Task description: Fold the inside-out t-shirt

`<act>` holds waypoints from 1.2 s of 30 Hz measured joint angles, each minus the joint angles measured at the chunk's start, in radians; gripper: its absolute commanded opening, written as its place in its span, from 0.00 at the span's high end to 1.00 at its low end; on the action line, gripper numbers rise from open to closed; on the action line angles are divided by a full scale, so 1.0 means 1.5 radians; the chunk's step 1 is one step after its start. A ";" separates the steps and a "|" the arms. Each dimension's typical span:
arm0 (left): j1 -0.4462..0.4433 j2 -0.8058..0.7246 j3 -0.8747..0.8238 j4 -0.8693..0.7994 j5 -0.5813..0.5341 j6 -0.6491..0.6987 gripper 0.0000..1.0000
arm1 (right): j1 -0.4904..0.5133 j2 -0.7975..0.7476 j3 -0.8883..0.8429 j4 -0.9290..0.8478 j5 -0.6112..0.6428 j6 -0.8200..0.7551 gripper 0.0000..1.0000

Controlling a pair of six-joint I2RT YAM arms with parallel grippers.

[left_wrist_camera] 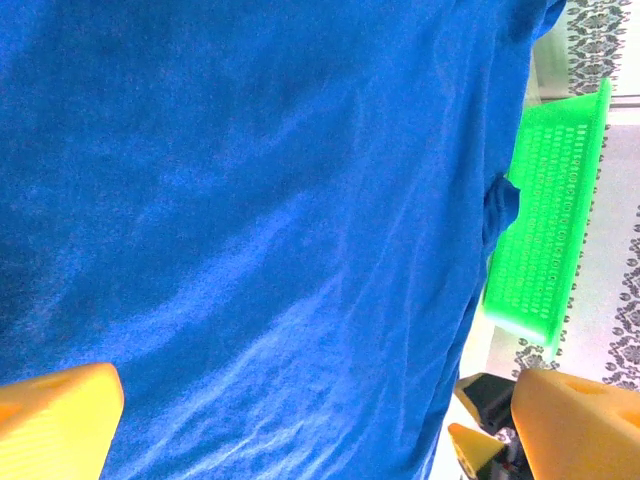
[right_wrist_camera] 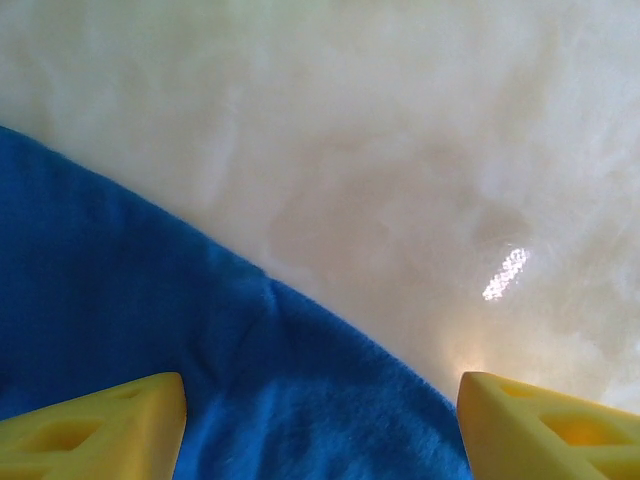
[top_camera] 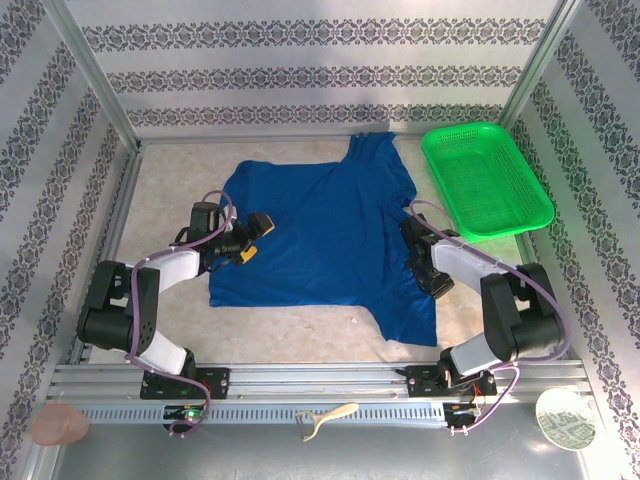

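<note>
T-shirt (top_camera: 320,240): one, spread flat mid-counter (top_camera: 170,190). Two grippers: left gripper (top_camera: 252,238) wide open above the shirt's left part, empty; right gripper (right_wrist_camera: 320,425) open, empty, over the shirt's right edge. One basket (top_camera: 487,180), far right.

No text, label or number can be read (the t-shirt (top_camera: 320,240) looks plain blue).

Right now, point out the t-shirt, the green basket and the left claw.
t-shirt (top_camera: 320,225): top view, middle of the body.
green basket (top_camera: 487,182): top view, bare mesh floor.
left claw (top_camera: 254,240): top view, midway between its yellow fingertips.
</note>
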 measured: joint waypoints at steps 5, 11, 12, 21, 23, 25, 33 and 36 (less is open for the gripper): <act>0.000 0.010 0.004 0.015 0.006 -0.012 0.00 | 0.006 0.041 0.042 -0.024 -0.010 0.010 0.38; 0.000 0.024 0.004 0.038 0.015 -0.025 0.00 | 0.008 0.088 0.099 -0.035 -0.031 0.010 0.81; 0.000 0.024 0.004 0.038 0.017 -0.026 0.00 | 0.008 0.089 0.099 -0.036 -0.034 0.011 0.88; 0.000 0.033 0.004 0.043 0.021 -0.027 0.00 | 0.029 0.018 0.034 -0.033 -0.038 0.063 1.00; 0.000 0.042 0.004 0.043 0.022 -0.027 0.00 | 0.046 -0.021 0.013 -0.041 -0.027 0.088 1.00; 0.000 0.050 0.004 0.043 0.023 -0.027 0.00 | 0.064 -0.065 -0.004 -0.057 -0.012 0.122 1.00; 0.000 0.058 0.004 0.057 0.023 -0.028 0.00 | 0.125 -0.198 -0.064 -0.137 0.046 0.278 1.00; 0.000 0.058 0.004 0.057 0.025 -0.027 0.00 | 0.149 -0.224 -0.075 -0.178 0.063 0.332 1.00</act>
